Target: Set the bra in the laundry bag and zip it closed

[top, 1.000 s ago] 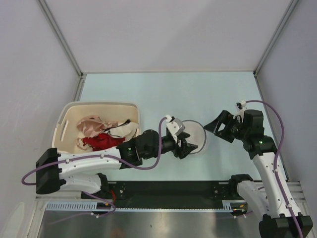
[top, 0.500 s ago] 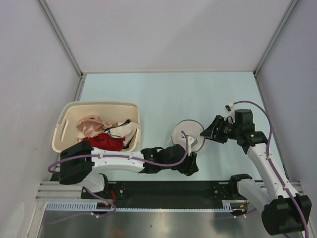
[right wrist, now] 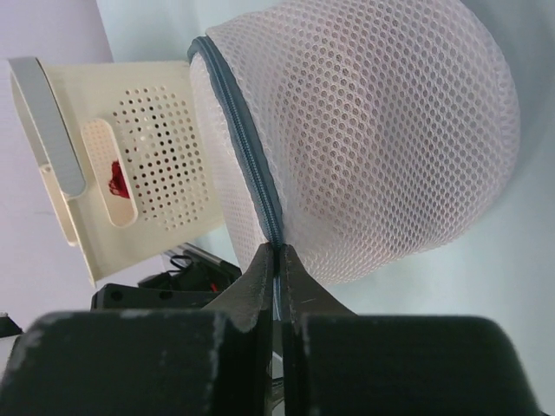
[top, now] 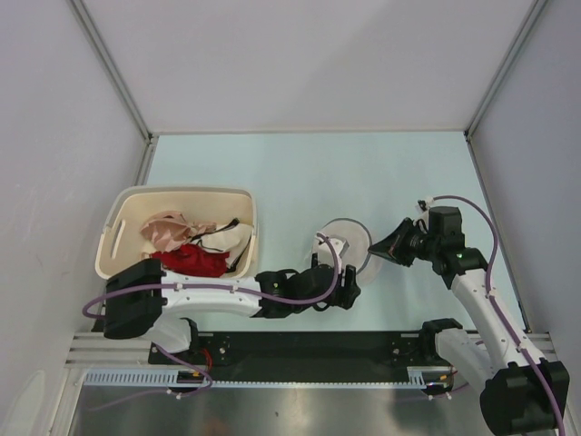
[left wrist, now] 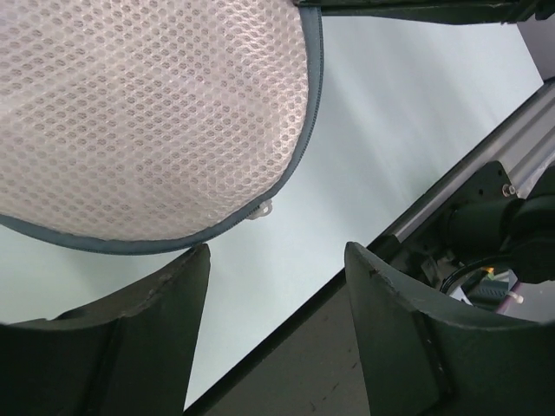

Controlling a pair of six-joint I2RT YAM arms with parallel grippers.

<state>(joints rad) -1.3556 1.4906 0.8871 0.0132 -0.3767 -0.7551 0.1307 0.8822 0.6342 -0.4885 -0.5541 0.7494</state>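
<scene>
The laundry bag (top: 348, 238) is a round white mesh pouch with a dark zip rim, lying on the table between the two arms. My right gripper (top: 372, 249) is shut on its zip edge (right wrist: 260, 186) at the bag's right side, with the mesh dome (right wrist: 373, 130) bulging beyond the fingers. My left gripper (left wrist: 277, 251) stands open just past the bag's near rim (left wrist: 217, 232), nothing between its fingers (left wrist: 152, 334). In the top view it (top: 349, 289) sits low by the front edge. The salmon-pink bra (top: 168, 232) lies crumpled in the basket.
The cream perforated basket (top: 116, 227) stands at the left and also holds a bright red garment (top: 192, 260); its side (right wrist: 139, 165) shows behind the bag. The black base rail (top: 309, 345) runs along the near edge, close under the left gripper.
My right gripper has moved left to the bag and shut on its zip rim. The left arm dropped from over the bag to its near side, close to the front edge.
</scene>
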